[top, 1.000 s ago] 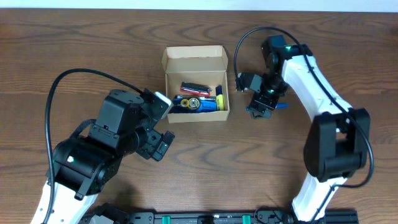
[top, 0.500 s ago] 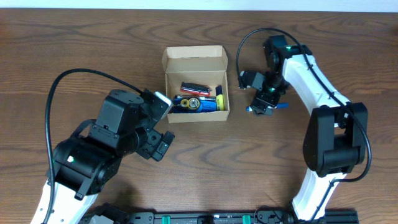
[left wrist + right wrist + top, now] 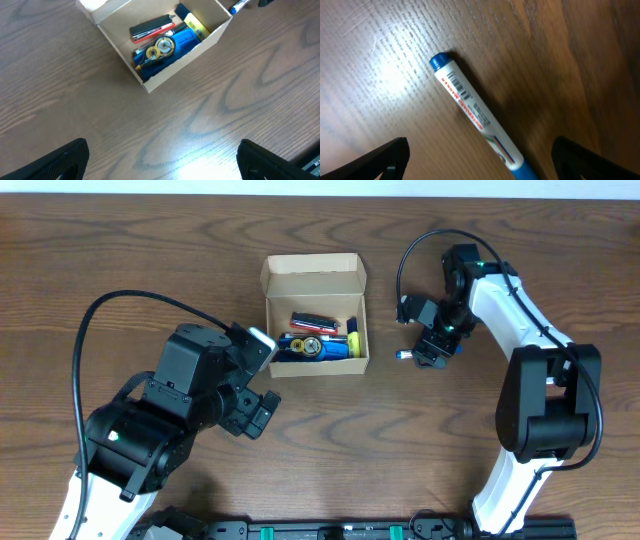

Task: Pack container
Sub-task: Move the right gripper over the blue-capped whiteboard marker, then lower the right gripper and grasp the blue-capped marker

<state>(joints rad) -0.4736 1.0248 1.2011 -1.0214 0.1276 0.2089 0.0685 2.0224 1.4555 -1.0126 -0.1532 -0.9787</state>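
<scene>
The small tan cardboard box (image 3: pixel 312 283) sits open at the far middle of the wooden table (image 3: pixel 120 260). Right of it, the right gripper (image 3: pixel 432 352) hangs, fingers apart, over a white, blue-capped cylindrical marker (image 3: pixel 475 127); an off-centre pinch could roll it away. The left gripper (image 3: pixel 255 412), near left, is spread and empty

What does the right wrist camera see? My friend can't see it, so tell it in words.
A white marker pen with a blue cap lies slantwise on the brown wooden table, untouched. The right gripper hangs open over it, its two dark fingertips showing in the bottom corners.
</scene>
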